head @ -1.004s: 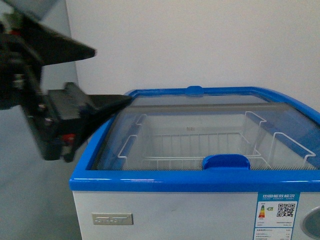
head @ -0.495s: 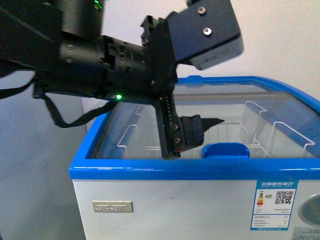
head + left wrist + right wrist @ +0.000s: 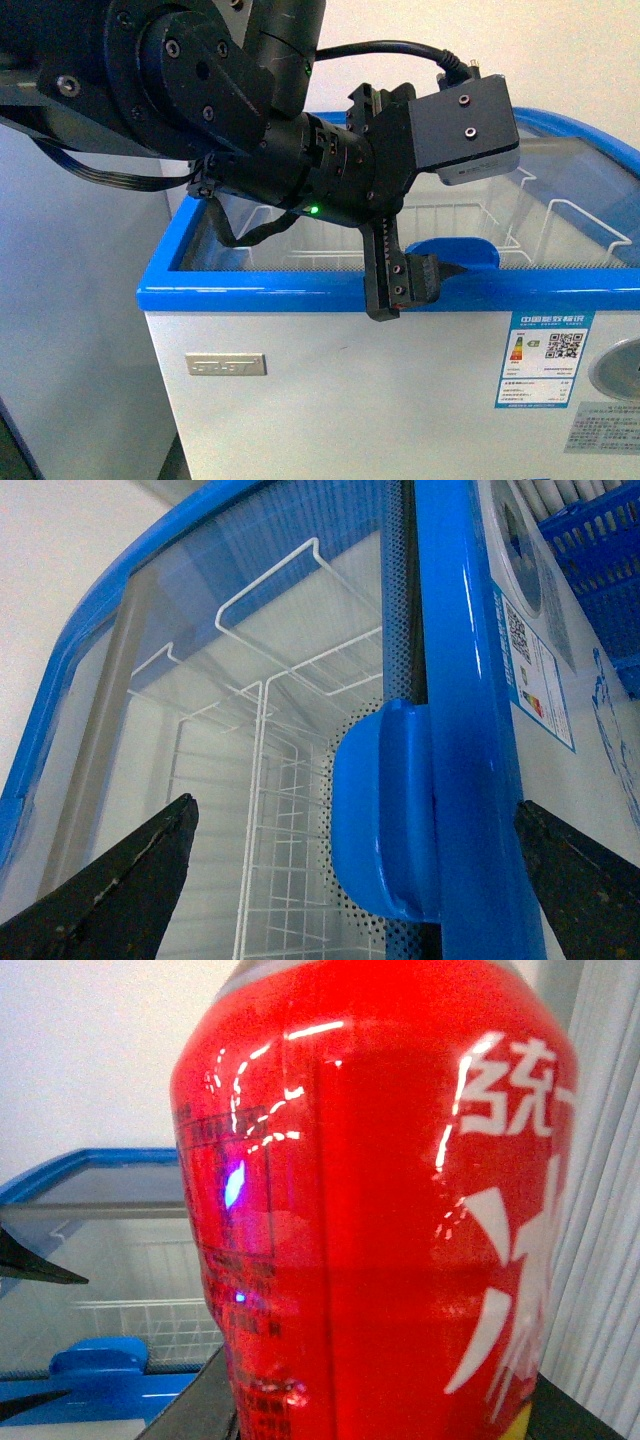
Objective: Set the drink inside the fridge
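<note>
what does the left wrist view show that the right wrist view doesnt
Left wrist only: the energy label on the fridge front and a blue crate. Right wrist only: the drink, its red label filling most of the frame. Both: the blue lid handle, glass lid, white wire basket and open left gripper astride that handle.

Fridge (image 3: 330, 410): white chest body, front wall shown. Blue rim (image 3: 250, 290) run round top. Curved glass lid (image 3: 575, 175) set within rim, its front edge laid against front rim. Blue handle (image 3: 385, 810) fixed at lid's front edge, touching rim. White wire baskets (image 3: 262, 800) seen through glass, hung inside cavity. Energy label (image 3: 545, 358) stuck on front wall, toward right. Grey nameplate (image 3: 226, 365) mounted toward left, below rim.
</note>
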Available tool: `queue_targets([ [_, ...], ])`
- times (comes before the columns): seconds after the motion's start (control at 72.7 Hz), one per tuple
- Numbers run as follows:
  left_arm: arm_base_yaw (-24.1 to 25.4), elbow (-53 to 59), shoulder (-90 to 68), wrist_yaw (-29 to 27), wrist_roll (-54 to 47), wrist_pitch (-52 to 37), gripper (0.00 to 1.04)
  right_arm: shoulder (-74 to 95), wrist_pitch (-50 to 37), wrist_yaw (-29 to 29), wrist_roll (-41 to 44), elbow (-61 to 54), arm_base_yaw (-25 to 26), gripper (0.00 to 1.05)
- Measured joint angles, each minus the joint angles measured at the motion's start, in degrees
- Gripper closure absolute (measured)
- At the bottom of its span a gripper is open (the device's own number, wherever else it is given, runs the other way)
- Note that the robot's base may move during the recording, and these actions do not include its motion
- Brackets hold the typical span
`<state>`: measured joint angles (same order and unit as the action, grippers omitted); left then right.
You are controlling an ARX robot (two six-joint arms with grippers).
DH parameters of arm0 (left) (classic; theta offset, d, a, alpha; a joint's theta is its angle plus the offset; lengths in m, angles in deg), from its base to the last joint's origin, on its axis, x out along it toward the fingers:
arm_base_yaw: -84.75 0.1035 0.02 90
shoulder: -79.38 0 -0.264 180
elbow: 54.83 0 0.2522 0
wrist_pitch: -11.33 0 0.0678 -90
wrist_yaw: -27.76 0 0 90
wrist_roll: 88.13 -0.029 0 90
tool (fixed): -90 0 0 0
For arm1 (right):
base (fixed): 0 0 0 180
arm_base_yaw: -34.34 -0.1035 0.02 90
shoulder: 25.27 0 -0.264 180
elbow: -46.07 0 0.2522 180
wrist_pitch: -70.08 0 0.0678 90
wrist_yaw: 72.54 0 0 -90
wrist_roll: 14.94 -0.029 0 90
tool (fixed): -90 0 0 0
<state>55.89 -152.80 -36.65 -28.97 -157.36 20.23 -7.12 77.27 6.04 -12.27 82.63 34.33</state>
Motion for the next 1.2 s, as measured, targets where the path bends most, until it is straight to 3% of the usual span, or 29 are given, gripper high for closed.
queue_targets([
  [0.371, -0.2, -7.0, -4.9, -0.7, 0.1, 6.1, 0.08, 0.0, 0.0, 0.0, 0.0, 0.0, 0.0, 0.67],
  [0.867, -0.6, -20.7, -14.0, -2.6, 0.1, 5.7, 0.08, 0.0, 0.0, 0.0, 0.0, 0.0, 0.0, 0.67],
  [0.949, -0.7, -24.5, -16.4, -5.1, -0.5, 3.1, 0.08, 0.0, 0.0, -0.2, 0.0, 0.0, 0.0, 0.67],
  [1.073, -0.6, -34.9, -23.2, -15.0, -3.9, -4.6, 0.08, 0.0, 0.0, 0.3, 0.0, 0.0, 0.0, 0.67],
  [1.197, 0.0, -45.7, -29.5, -21.2, -6.1, -10.1, 0.08, 0.0, 0.0, -0.3, 0.0, 0.0, 0.0, 0.67],
])
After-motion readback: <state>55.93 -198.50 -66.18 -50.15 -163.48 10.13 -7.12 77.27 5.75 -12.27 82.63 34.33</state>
